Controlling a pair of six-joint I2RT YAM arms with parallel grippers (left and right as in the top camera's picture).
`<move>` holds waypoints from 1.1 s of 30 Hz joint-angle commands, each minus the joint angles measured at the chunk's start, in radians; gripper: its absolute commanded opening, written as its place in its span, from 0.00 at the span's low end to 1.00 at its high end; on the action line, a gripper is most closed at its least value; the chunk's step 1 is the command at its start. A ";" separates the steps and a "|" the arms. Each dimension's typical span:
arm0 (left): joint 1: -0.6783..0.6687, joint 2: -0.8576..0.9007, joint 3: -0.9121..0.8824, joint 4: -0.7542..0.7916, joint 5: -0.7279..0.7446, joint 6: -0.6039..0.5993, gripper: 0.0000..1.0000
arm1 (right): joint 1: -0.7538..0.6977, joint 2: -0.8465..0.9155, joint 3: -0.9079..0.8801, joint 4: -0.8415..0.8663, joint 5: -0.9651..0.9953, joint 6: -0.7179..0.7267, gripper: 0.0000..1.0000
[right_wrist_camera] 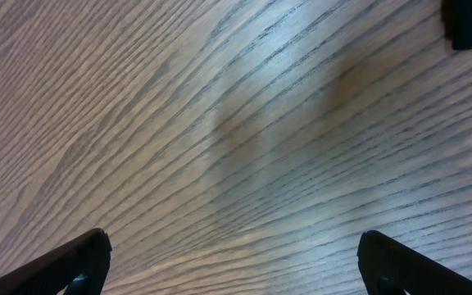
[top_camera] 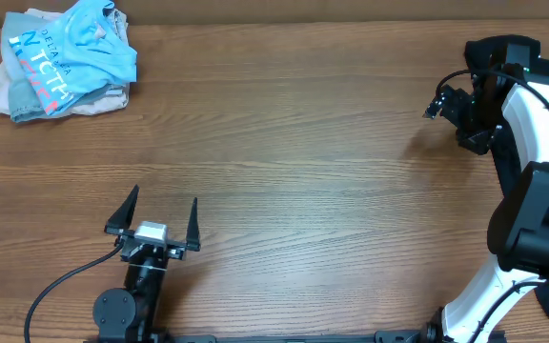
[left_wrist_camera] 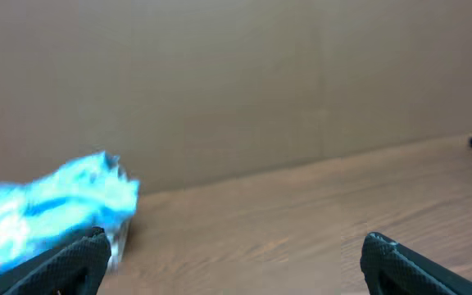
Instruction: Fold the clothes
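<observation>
The left gripper [top_camera: 165, 197] stands spread wide with nothing between its fingers, raised near the table's [top_camera: 303, 152] 6 o'clock edge. The right gripper [right_wrist_camera: 234, 246] is just as wide and empty, above wood grain. The sky-blue T-shirt [top_camera: 65, 50] is crumpled in a heap (white lettering and a red-orange mark showing) on top of pale cloth [top_camera: 8, 95]. It lies well apart from both, at about 11 o'clock from the left gripper and roughly 9 o'clock from the right, in the table's 10 o'clock corner.

On your brown wood-grain table [top_camera: 284, 143], far-left corner: a crumpled sky-blue lettered T-shirt [top_camera: 74, 48] heaped over pale cloth [top_camera: 6, 93].
</observation>
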 commanded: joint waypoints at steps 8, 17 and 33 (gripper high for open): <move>0.020 -0.035 -0.014 -0.204 -0.073 -0.056 1.00 | 0.003 -0.029 0.020 0.004 0.000 0.008 1.00; 0.018 -0.033 -0.014 -0.196 -0.073 -0.063 1.00 | 0.003 -0.029 0.020 0.004 0.000 0.008 1.00; 0.018 -0.033 -0.014 -0.196 -0.073 -0.063 1.00 | 0.003 -0.029 0.020 0.004 0.000 0.008 1.00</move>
